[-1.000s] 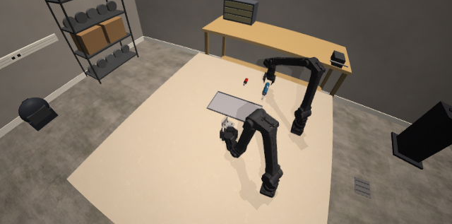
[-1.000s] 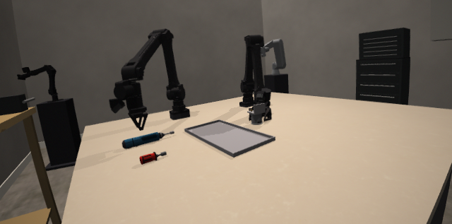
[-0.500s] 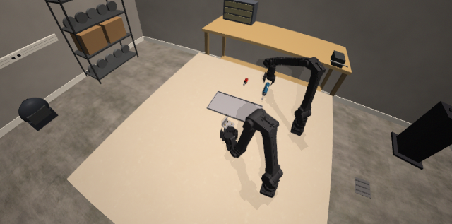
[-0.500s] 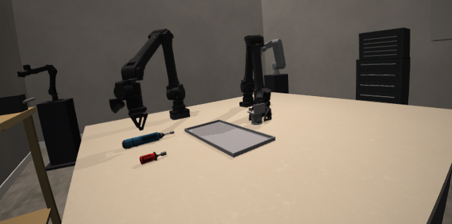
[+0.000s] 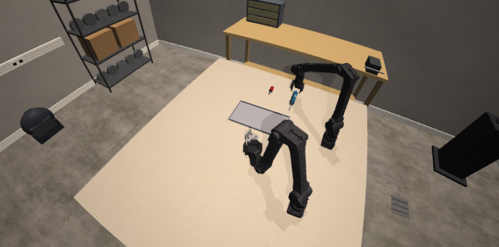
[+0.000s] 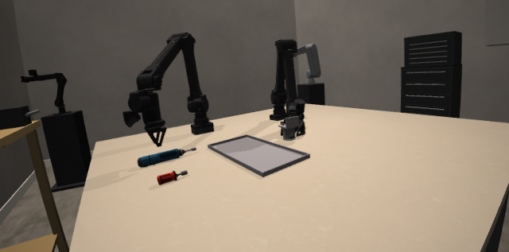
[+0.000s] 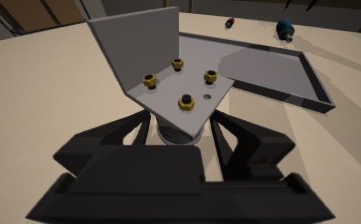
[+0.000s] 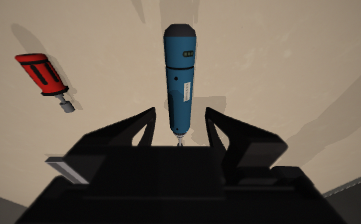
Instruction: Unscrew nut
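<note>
The joint module [image 7: 180, 134] [image 6: 289, 135] stands upright, its L-shaped bracket [image 7: 141, 50] on top. In the left wrist view the front nut [image 7: 186, 105] sits low on the bracket plate, its stud showing through; the three other brass nuts stand raised above it. My left gripper [image 7: 180, 112] is open, its fingers on either side of the module's body with gaps visible. The electric nut driver [image 8: 180, 80] [image 6: 161, 158] [image 5: 294, 97] lies on the table. My right gripper [image 8: 180, 111] [image 6: 158, 145] [image 5: 297, 89] is open and empty above it, near the bit end of its barrel.
A red hand nut driver [image 8: 43, 75] [image 6: 167, 177] [image 5: 271, 89] lies beside the electric one. A shallow grey tray [image 5: 253, 114] [image 6: 254, 154] [image 7: 251, 70] lies between the tools and the module. The left arm reaches down to the module beside the tray in the top view.
</note>
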Robot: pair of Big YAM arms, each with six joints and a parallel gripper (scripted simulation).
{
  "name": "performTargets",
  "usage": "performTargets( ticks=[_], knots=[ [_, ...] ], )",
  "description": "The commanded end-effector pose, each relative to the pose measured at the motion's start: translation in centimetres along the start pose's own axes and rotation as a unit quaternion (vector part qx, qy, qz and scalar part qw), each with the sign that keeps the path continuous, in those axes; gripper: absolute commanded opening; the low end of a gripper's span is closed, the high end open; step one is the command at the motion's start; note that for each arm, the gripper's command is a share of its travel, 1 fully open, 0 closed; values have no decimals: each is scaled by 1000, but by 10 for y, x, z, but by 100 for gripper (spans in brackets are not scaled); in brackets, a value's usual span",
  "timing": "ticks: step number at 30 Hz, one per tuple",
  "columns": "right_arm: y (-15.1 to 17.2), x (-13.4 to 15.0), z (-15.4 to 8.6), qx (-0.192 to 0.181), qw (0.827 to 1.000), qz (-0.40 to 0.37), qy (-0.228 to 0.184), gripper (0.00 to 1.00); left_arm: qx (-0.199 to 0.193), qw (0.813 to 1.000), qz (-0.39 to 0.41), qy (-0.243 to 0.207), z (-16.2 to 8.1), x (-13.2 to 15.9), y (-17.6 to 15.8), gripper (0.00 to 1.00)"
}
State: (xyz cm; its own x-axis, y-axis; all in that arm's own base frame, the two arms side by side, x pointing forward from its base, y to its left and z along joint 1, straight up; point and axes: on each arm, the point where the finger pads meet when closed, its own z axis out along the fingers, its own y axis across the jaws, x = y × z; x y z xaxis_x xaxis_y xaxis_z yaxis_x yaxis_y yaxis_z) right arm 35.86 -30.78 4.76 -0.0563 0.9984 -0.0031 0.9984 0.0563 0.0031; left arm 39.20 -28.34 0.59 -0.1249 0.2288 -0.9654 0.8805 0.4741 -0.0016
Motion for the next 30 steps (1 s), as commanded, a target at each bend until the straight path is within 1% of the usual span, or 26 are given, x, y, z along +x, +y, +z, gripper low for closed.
performTargets(
  ticks=[1,16,17,30],
  knots=[
    [10,-8,-11,-13,1000,0,-11,65,3,1000,7,-17,2,-14,-5,74],
    [10,-8,-11,-13,1000,0,-11,65,3,1000,7,-17,2,-14,-5,74],
    [10,-8,-11,-13,1000,0,-11,65,3,1000,7,-17,2,-14,-5,63],
    [10,-8,-11,-13,1000,0,-11,65,3,1000,9,-18,3,-15,-4,63]
  ],
)
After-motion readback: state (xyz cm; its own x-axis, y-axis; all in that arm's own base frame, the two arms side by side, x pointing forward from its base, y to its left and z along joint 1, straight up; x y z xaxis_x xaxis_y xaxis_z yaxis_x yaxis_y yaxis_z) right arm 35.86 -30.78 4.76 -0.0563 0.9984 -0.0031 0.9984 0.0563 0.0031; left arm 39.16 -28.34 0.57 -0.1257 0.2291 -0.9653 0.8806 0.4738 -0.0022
